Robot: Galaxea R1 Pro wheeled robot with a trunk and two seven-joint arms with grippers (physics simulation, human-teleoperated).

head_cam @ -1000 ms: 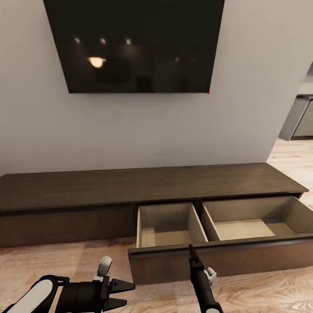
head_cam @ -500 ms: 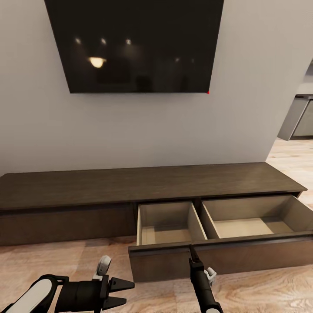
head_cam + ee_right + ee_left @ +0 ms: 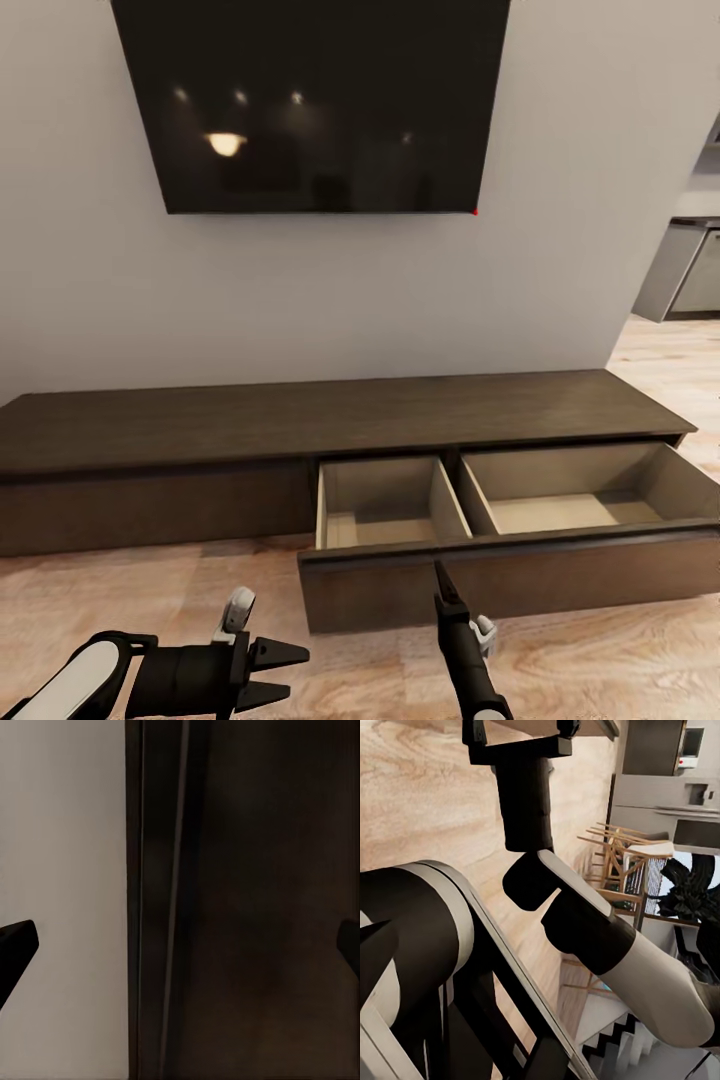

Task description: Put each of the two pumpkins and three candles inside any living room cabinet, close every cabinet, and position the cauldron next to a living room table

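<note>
The long dark-brown cabinet (image 3: 300, 425) stands against the wall under a television. Its pull-out drawer (image 3: 500, 578) is drawn out, and both beige compartments, left (image 3: 385, 505) and right (image 3: 570, 495), hold nothing. My right gripper (image 3: 441, 583) points up at the drawer's front, just before it. In the right wrist view its fingertips (image 3: 15, 945) stand wide apart, open, with the dark drawer front (image 3: 262, 907) between them. My left gripper (image 3: 283, 674) hangs open over the floor, left of the drawer. Pumpkins, candles, cauldron and coffee table are out of view.
A large black television (image 3: 315, 100) hangs on the grey wall above the cabinet. Grey kitchen units (image 3: 690, 275) show past the wall's right corner. Light wood floor (image 3: 120, 600) lies in front of the cabinet. The left wrist view shows my right arm (image 3: 607, 945) and wooden dining chairs (image 3: 619, 859).
The whole picture has shifted a little: the cabinet and drawer now look slightly farther and higher, so the camera has moved back. Both grippers keep their places and states.
</note>
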